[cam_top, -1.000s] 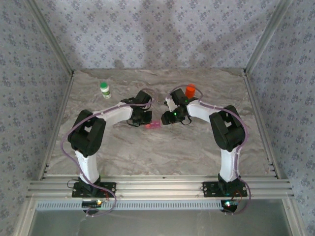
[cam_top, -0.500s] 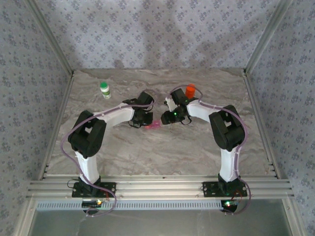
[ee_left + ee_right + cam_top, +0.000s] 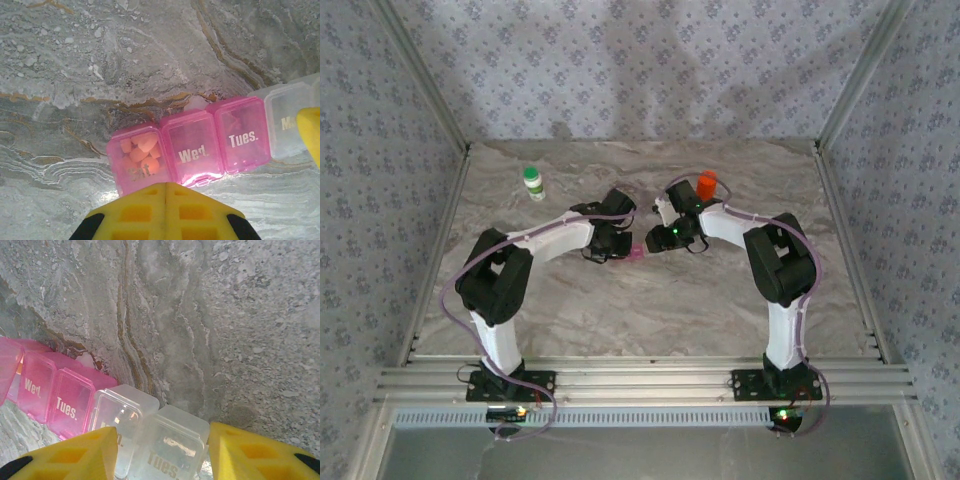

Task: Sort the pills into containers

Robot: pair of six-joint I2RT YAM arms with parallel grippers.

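The containers are one strip pill box [image 3: 637, 256], pink [image 3: 192, 150] at one end and clear [image 3: 165, 450] at the other. Orange pills [image 3: 141, 151] lie in its end compartment, marked "Sat.". My left gripper [image 3: 166, 184] is shut with nothing in it, its tip at the near edge of the box between "Sat." and "Wed.". My right gripper [image 3: 164, 440] is part open around the clear end, with one yellow finger [image 3: 250, 452] against the box's edge and the other finger [image 3: 75, 455] overlapping a clear compartment. In the top view both grippers meet over the box, left [image 3: 612, 243] and right [image 3: 661, 238].
A green-capped bottle [image 3: 533, 183] stands at the back left. An orange-capped bottle [image 3: 707, 184] stands just behind my right arm. The marble table [image 3: 650, 310] lies bare in front of the box, with metal rails along its sides.
My left arm has edged slightly right towards the box, and the pink end has shifted a little with it. The right arm has held still.
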